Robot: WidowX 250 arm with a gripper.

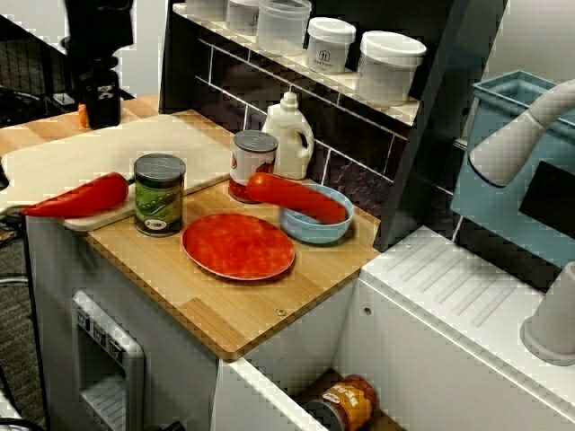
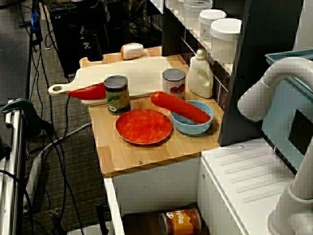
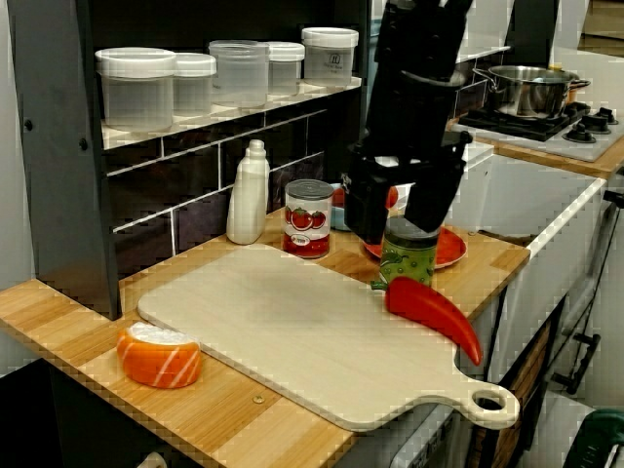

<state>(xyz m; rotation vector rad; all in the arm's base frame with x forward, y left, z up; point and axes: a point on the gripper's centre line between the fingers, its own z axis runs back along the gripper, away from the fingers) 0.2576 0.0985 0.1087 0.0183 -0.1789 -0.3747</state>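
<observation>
Over the wooden counter (image 1: pixel 234 314) I hang with nothing in my grasp. Below me lies the pale cutting board (image 3: pixel 292 331), its handle reaching past the counter's edge. In the view from the board end, my gripper (image 3: pixel 395 229) is well above the board with its two fingers (image 3: pixel 366 210) standing wide apart. Nothing sits between them, and I touch nothing.

Past the board are a red plate (image 1: pixel 238 245) and a blue bowl (image 1: pixel 319 224) with a long red pepper (image 1: pixel 292 196) lying across its rim. A white bottle (image 1: pixel 289 135) and a tomato can (image 1: pixel 253 162) stand by the tiled wall, and a green can (image 1: pixel 159 193) is just beside the board. A second red pepper (image 1: pixel 79 197) rests on the board's edge. The salmon sushi piece (image 3: pixel 159 353) sits on the counter just off the board's corner. In the view from the sink side it shows right beside me, but the red pepper on the board's edge is the thing nearest to me.

I judge this to be an approach, with no grasp begun. Taking that pepper would call for centring my fingers over it, descending straight down, and closing gently on its sides.
</observation>
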